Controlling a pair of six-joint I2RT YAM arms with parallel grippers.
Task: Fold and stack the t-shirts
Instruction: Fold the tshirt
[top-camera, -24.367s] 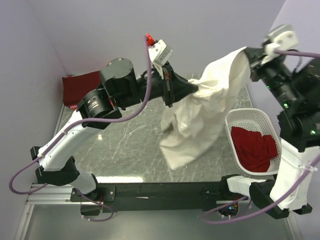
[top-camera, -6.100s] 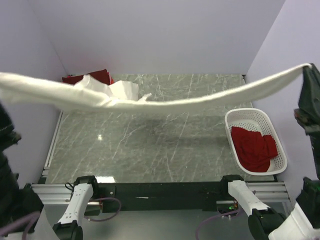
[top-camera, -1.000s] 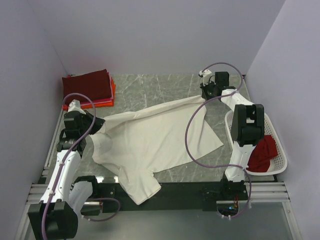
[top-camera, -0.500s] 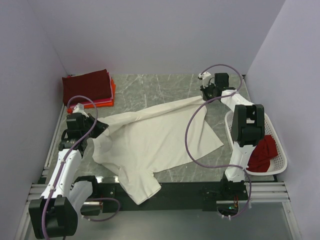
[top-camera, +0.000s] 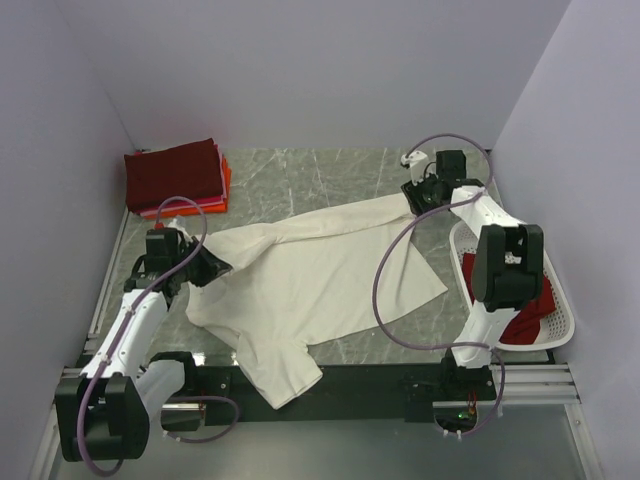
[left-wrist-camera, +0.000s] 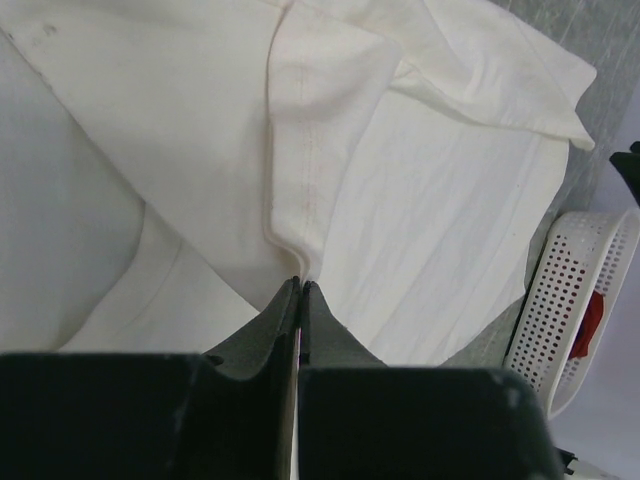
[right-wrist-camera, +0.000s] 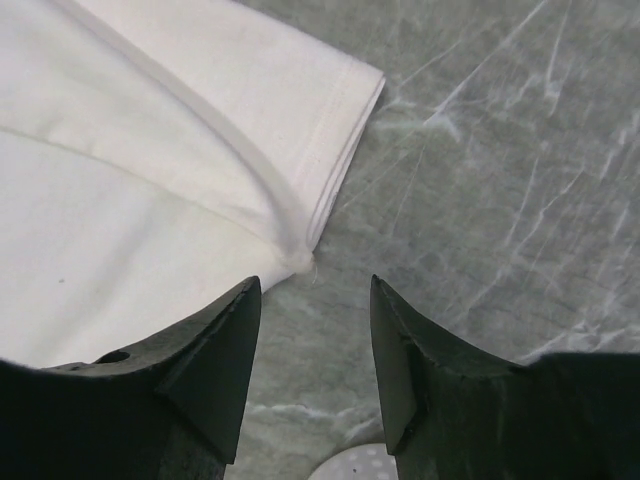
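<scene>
The cream-white t-shirt (top-camera: 310, 280) lies spread and rumpled on the marble table, one part hanging over the near edge. My left gripper (top-camera: 215, 268) is at its left side, shut on a raised fold of the cloth (left-wrist-camera: 300, 283). My right gripper (top-camera: 412, 200) stands open at the shirt's far right corner. That hemmed corner (right-wrist-camera: 330, 120) lies flat just ahead of the jaws (right-wrist-camera: 313, 282), free of them. A folded dark maroon t-shirt (top-camera: 175, 175) tops a stack at the back left, with red and orange-pink edges (top-camera: 218, 203) under it. A bright red t-shirt (top-camera: 540, 300) lies crumpled in the basket.
The white lattice basket (top-camera: 505, 232) sits at the right edge, partly behind my right arm, and shows in the left wrist view (left-wrist-camera: 570, 290). Purple cables loop over both arms. Grey marble (top-camera: 300, 175) lies bare behind the shirt.
My right gripper has opened and let go of the shirt's corner, which now rests on the table. My left arm has shifted slightly toward the right with its fold.
</scene>
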